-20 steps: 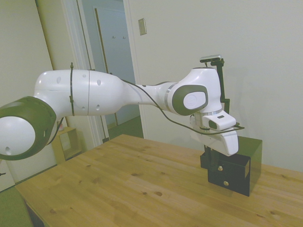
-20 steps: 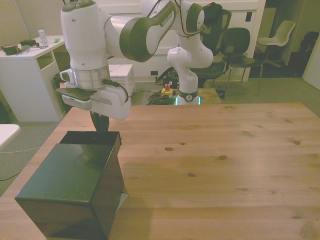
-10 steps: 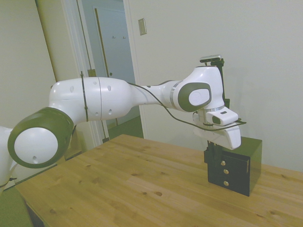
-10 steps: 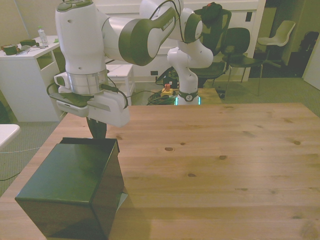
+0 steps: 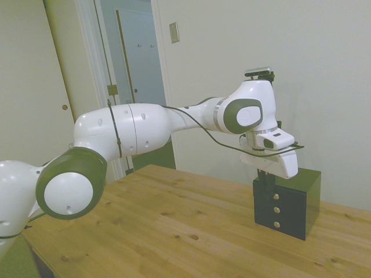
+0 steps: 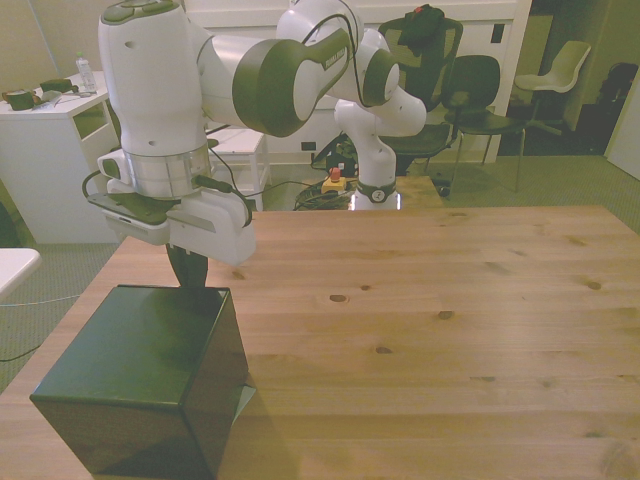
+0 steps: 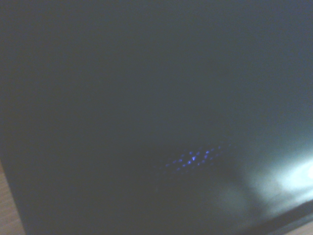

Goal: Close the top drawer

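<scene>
At the far end of the tabletop [image 5: 174, 226], the hand [image 5: 264, 176] hung against the front of the cabinet [image 5: 288, 202].

The top drawer [image 5: 279, 192] sat flush with the two drawers below, knobs in line, so it looked shut. The fingers were together. Further pushing could have shoved the light cabinet across the wood or tipped it. No drawer's contents showed.

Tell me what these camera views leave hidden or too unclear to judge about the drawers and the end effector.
- End effector: fingers show as one dark mass against the black cabinet in the side view; their outline unclear there, though they are shut.
- Drawer fronts: hidden in the front view behind the cabinet's body.
- Wrist view: only a blurred dark surface.
</scene>
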Robot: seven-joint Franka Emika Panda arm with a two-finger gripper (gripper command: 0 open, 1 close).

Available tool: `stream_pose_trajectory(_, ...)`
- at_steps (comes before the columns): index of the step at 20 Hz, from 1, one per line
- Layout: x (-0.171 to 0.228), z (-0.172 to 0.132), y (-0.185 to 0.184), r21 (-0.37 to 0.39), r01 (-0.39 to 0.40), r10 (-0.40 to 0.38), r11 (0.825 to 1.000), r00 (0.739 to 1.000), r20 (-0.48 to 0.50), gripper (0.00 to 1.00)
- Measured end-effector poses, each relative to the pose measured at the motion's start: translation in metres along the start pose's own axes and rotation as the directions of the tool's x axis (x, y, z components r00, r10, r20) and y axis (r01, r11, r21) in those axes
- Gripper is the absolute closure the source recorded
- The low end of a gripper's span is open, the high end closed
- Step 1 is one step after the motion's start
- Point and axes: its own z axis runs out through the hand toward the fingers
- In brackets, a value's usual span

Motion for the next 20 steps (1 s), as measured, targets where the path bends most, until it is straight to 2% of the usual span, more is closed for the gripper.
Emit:
stream_pose_trajectory(15, 0.001, 0.004, -0.006, -0.012, 0.002, -0.002, 1.000, 1.000, 0.000, 1.00)
stream_pose_trajectory(20, -0.022, -0.003, -0.021, -0.009, 0.037, -0.037, 0.999, 0.999, 0.010, 1.00)
